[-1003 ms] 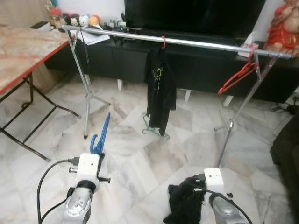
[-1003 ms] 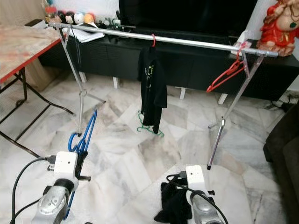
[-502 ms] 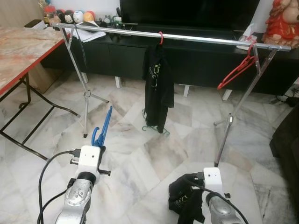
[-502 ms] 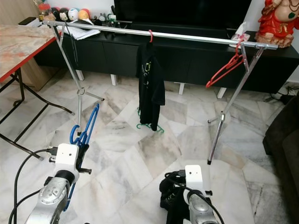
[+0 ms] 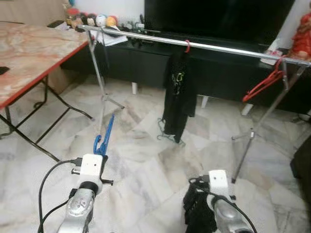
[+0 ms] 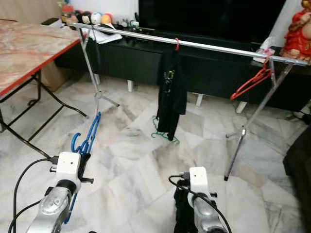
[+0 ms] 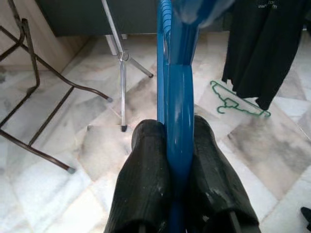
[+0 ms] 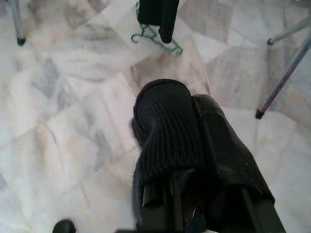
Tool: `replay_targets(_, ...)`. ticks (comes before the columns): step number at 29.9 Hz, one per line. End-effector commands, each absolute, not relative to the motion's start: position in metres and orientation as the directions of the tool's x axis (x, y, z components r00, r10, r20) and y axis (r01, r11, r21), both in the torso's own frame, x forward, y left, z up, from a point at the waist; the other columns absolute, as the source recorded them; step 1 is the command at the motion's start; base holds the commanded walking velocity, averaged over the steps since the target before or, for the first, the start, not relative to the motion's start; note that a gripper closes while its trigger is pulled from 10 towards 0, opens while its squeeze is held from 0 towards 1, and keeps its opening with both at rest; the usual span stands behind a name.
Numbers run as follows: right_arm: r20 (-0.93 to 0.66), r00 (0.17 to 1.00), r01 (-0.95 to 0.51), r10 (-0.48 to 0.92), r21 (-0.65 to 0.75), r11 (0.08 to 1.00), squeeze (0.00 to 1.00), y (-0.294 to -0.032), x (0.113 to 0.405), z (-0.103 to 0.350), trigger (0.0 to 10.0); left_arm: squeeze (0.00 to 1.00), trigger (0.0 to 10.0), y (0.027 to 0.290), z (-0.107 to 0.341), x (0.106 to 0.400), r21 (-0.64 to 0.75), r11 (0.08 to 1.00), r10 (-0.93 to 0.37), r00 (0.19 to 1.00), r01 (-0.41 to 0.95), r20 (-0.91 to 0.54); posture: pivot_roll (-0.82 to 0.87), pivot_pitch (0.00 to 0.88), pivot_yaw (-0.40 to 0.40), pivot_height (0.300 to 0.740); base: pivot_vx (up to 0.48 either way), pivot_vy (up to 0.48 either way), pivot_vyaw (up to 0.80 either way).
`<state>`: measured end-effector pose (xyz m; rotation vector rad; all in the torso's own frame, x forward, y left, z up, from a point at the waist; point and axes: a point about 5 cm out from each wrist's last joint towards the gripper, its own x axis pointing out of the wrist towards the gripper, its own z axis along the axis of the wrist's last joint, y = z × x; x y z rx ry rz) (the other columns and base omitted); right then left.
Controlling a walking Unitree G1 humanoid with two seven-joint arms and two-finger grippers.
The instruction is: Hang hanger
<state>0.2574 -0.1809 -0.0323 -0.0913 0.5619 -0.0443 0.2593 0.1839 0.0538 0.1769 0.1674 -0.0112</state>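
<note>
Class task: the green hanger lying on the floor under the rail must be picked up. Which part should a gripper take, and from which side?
Grip the green hanger from above, on a straight arm: it lies flat on the floor, partly under the black shirt.

I am holding both silver arms low and forward, near the bottom of the scene. My left gripper (image 7: 180, 145) is clamping its two black fingers (image 7: 143, 184) flat against something thin between them. My right gripper (image 8: 192, 121) is closing tight, one finger (image 8: 226, 145) bare, the other wrapped in dark cloth.
</note>
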Motion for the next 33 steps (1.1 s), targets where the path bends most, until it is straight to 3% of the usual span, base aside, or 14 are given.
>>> replay_targets(1, -0.488, 0.869, 0.046, -0.085, -0.091, 0.995, 0.0, -0.186, 0.264, -0.025, 10.0, 0.0, 10.0, 0.18, 0.056, 0.262, 0.17, 0.985, -0.014, 0.988, 0.04, -0.152, -0.05, 0.0, -0.026, 0.74, 0.0, 0.315, 0.0)
replay_targets(11, -0.468, 0.88, 0.045, -0.085, -0.096, 0.994, 0.0, -0.183, 0.268, -0.021, 10.0, 0.0, 10.0, 0.18, 0.059, 0.264, 0.169, 0.984, -0.021, 0.989, 0.046, -0.144, -0.04, 0.002, -0.026, 0.74, 0.0, 0.129, -0.75)
replay_targets(33, -0.401, 0.913, 0.037, -0.081, -0.114, 0.993, 0.0, -0.181, 0.287, -0.002, 10.0, 0.0, 10.0, 0.179, 0.06, 0.264, 0.159, 0.986, -0.033, 0.989, 0.056, -0.144, -0.03, 0.038, -0.034, 0.74, 0.0, 0.43, 0.0)
